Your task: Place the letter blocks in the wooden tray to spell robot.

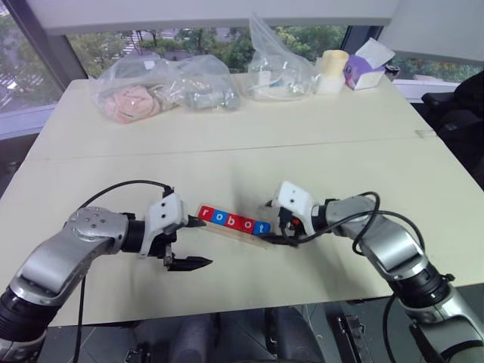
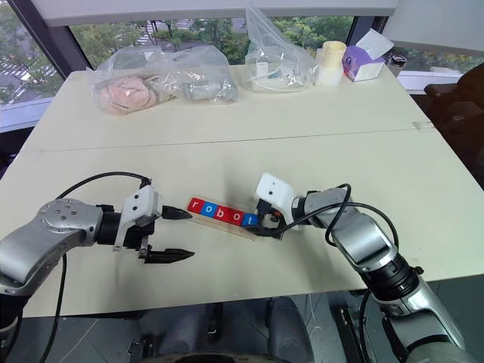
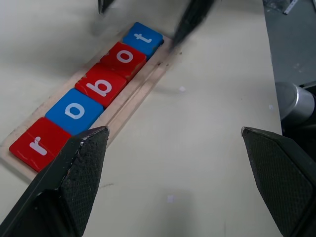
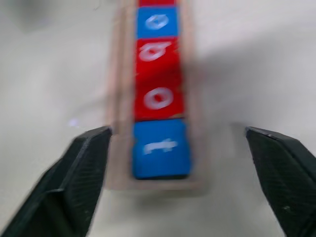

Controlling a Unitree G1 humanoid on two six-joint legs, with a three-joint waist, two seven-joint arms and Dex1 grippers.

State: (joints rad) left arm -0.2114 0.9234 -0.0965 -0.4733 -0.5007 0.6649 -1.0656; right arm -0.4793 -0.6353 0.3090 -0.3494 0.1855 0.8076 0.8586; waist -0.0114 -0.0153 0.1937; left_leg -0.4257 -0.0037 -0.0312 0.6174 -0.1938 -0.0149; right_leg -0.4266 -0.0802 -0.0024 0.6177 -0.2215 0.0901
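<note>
Five letter blocks [image 1: 233, 221] lie in a row in the wooden tray [image 3: 129, 104] at the middle of the table, reading r, o, b, o, t in red, blue, red, red, blue. My left gripper [image 1: 203, 242] is open at the tray's left end, one finger beside the red r block [image 3: 37, 144] and the other off toward the table's front edge. At the tray's right end my right gripper [image 4: 177, 129] is open too. Its fingers stand wide on either side of the blue t block [image 4: 160, 147] with a gap on both sides.
Along the back of the table are three clear plastic bags [image 1: 162, 87] [image 1: 280, 68] with things inside, a cream cup [image 1: 331, 72] and a purple tissue box [image 1: 367, 68]. The table's front edge runs beneath both arms.
</note>
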